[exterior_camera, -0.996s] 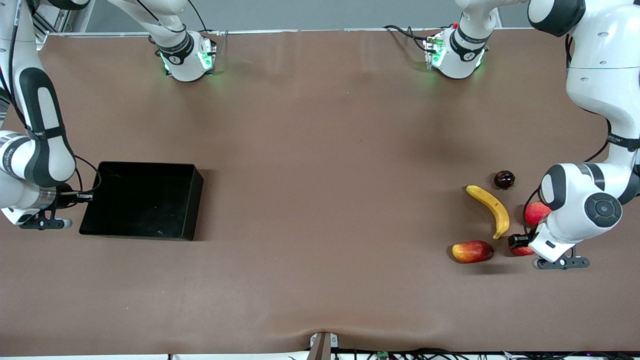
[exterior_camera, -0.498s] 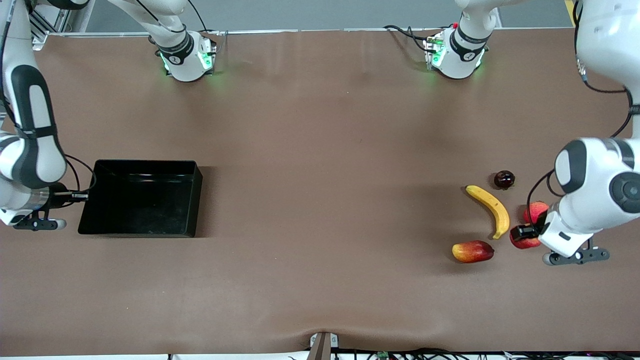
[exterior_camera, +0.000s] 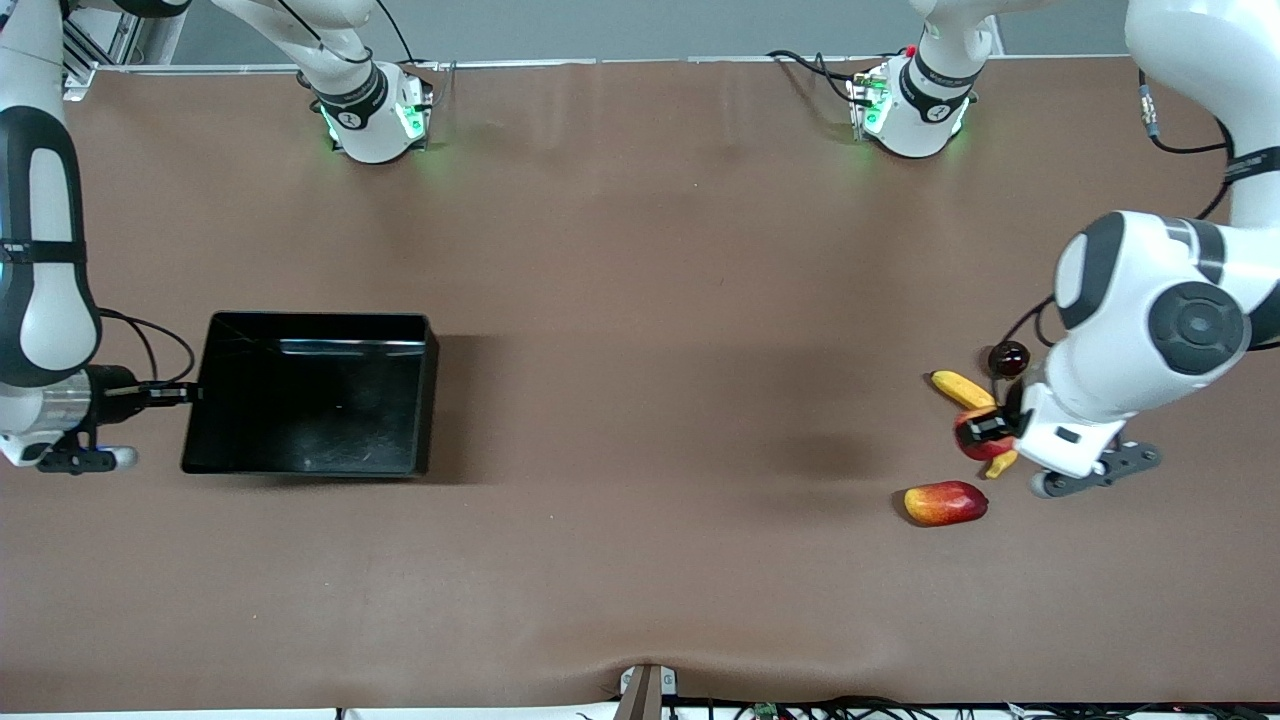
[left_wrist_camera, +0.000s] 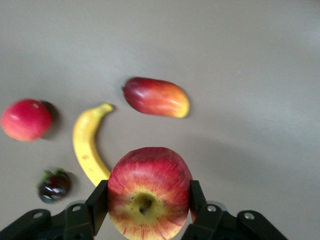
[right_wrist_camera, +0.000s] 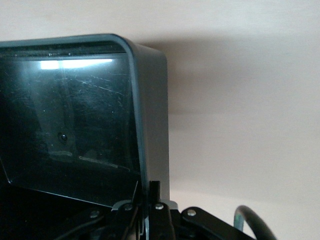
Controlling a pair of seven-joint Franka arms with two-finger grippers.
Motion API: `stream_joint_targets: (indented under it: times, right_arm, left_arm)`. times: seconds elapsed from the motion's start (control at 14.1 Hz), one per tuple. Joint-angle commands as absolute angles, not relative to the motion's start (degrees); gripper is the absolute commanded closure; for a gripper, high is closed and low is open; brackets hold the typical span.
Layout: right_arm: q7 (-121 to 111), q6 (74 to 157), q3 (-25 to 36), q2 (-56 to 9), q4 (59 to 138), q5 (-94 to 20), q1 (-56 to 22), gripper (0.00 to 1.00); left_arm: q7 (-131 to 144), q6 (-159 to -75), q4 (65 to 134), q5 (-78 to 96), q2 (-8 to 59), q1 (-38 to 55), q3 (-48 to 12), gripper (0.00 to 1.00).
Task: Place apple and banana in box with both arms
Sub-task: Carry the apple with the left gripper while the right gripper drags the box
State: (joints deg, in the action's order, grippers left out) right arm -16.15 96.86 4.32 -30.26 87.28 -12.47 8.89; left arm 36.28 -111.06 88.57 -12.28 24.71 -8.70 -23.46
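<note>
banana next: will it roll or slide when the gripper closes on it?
The banana lies flat on its curved side on the table, so it probably pivots or skids rather than rolls. Its skin looks smooth and glossy, so likely slippery; gripping across the middle seems safest.

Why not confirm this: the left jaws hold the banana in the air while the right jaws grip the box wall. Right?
Not quite. The left gripper holds the apple; the banana lies on the table, as the left wrist view shows. The right gripper does grip the box wall.
</note>
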Motion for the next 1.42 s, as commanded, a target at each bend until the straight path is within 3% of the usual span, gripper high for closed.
stream_joint_targets:
  times: [0.0, 0.43, 1.07, 1.35]
  right_arm:
    - [-7.7, 94.0, 4.2, -29.2, 86.9, -17.5, 3.2, 1.00]
    - [5.2, 97.0, 4.0, -29.4, 86.8, -27.8, -10.7, 1.00]
    - [21.1, 117.2, 4.0, -35.7, 86.9, -30.2, -30.0, 1.00]
    - [20.7, 118.8, 4.0, -37.6, 86.7, -30.1, -32.9, 1.00]
  left_arm:
    - [45.0, -110.1, 89.7, -11.8, 22.6, -9.0, -28.4, 1.00]
    - [59.8, -110.2, 89.8, -12.2, 23.3, -7.2, -38.1, 1.00]
    - [74.5, -115.5, 89.6, -13.9, 28.0, 4.1, -37.9, 1.00]
    - [81.1, -117.3, 89.6, -22.1, 34.3, 6.7, -37.8, 1.00]
